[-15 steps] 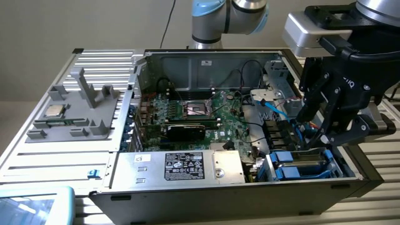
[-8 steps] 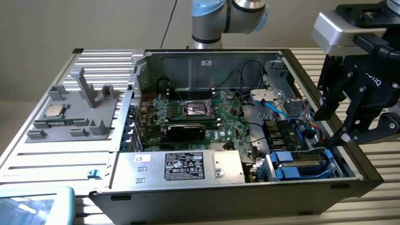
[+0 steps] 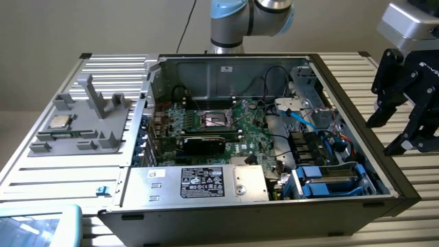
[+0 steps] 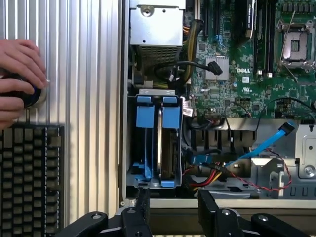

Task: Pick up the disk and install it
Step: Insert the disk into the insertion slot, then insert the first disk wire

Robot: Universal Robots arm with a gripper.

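In the steel drive cage (image 4: 131, 163) at a corner of the open black computer case (image 3: 274, 218), the disk (image 4: 168, 148): flat grey metal edged in bright blue plastic, standing on edge between blue carrier rails, free of any grip. Wrist view: a look straight onto its thin edge and the two blue tabs at one end, with the two black fingers (image 4: 143, 215) spread wide apart, empty, hovering just outside the case wall near the cage. Also there, on the ribbed aluminium desk (image 4: 89, 74), a person's hand (image 4: 19, 74) curled around a round black knob (image 4: 29, 96), beside a black keyboard (image 4: 29, 177). Exterior view: the black gripper (image 3: 388, 136) at the exterior view's right, above the desk and beside the case, apart from the disk; a grey plastic fixture (image 3: 82, 118) at the exterior view's left, carrying a small square silver processor chip (image 3: 60, 122); a large silver box (image 3: 250, 185) with a black label just beside the cage. Around the cage, a green motherboard (image 3: 240, 136), a bright blue flat cable (image 4: 266, 143) slanting across, and a tangle of red, yellow and black wires (image 4: 212, 177) close against the cage's side. Between fingers and disk, the case's rim.
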